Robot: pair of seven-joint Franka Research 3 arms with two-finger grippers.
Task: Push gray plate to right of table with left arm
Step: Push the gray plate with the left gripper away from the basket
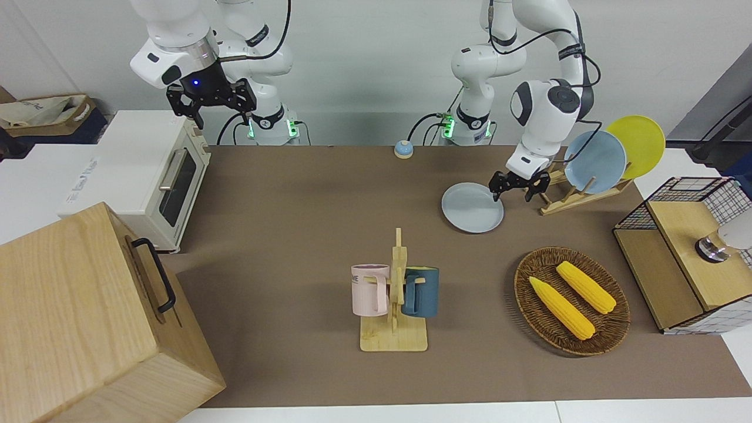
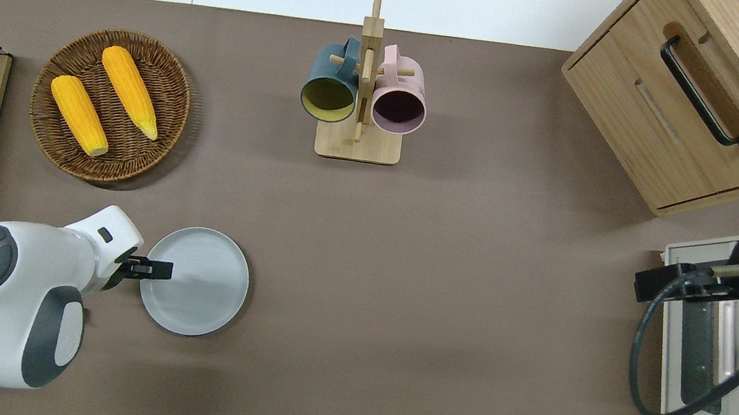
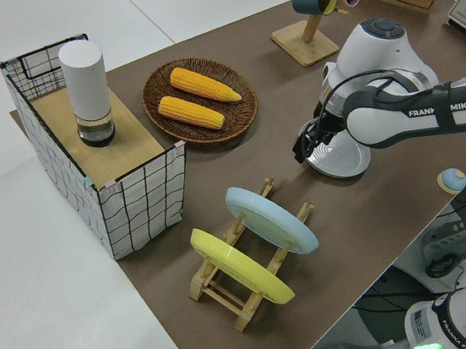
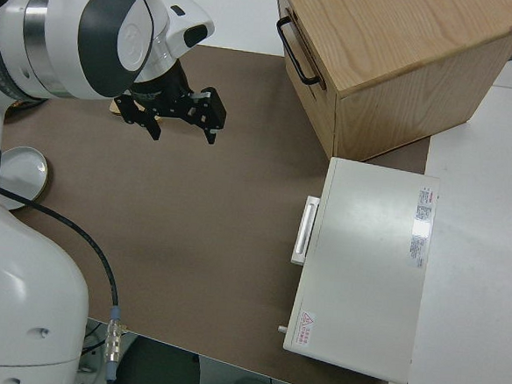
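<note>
Low at the gray plate's (image 2: pixel 194 281) rim, the left gripper (image 2: pixel 157 270) sits over the edge that faces the left arm's end of the table (image 2: pixel 468 316); its fingers are spread wide open. The plate lies flat on the brown sheet, nearer to the robots than the wicker basket (image 2: pixel 175 109) with its two corn cobs (image 2: pixel 130 91), and just beside the wooden dish rack (image 1: pixel 578 198) that holds a blue plate (image 1: pixel 594 161) and a yellow plate (image 1: pixel 643 138) on edge.

Largest of the rest is the wooden cabinet (image 1: pixel 76 317) with a black handle, then the white toaster oven (image 1: pixel 144 170) (a red warning sticker sits on its top, its small print unreadable). The left arm (image 3: pixel 427 117) bears "FRANKA EMIKA" in white letters. At mid-table stands the mug rack (image 1: pixel 395 305), hung with a pink mug (image 1: pixel 369 289) with dark lettering, of which "ME" shows, and a dark teal mug (image 1: pixel 423 291). The right arm is parked, its gripper (image 1: pixel 211 100) spread open.
</note>
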